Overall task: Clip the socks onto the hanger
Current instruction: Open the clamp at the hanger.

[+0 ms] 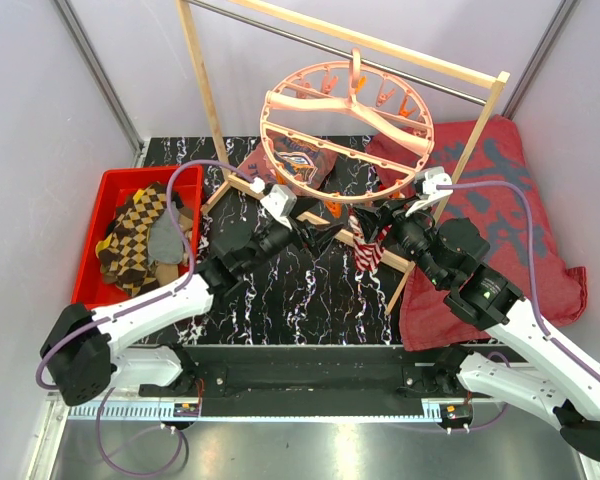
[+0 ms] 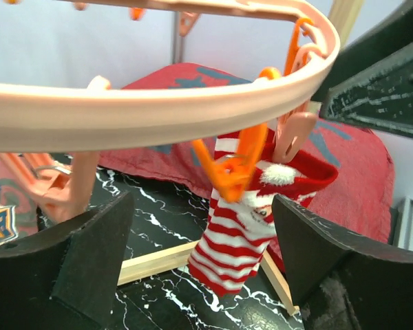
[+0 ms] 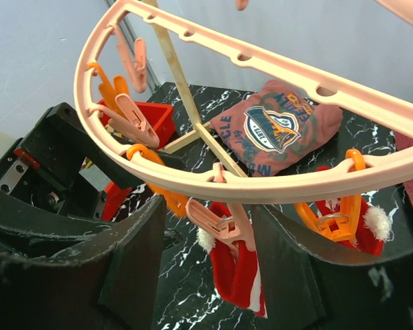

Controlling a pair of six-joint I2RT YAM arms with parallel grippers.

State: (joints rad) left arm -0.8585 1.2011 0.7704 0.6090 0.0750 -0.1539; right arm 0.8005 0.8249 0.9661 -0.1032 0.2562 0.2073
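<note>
The salmon-pink ring hanger hangs from the wooden rack. A red-white striped sock hangs under its near rim. In the left wrist view the sock is held by a pink clip. My left gripper is open, with the sock between its jaws and untouched. My right gripper is open around the pink clip, which pinches the sock's red cuff. In the top view the left gripper and right gripper flank the sock. Argyle socks and a grey sock lie in the bin.
A red bin stands at the left. The wooden frame rack has foot bars on the black marbled table. A pink printed cloth lies under the hanger. A large dark-red patterned cloth covers the right side.
</note>
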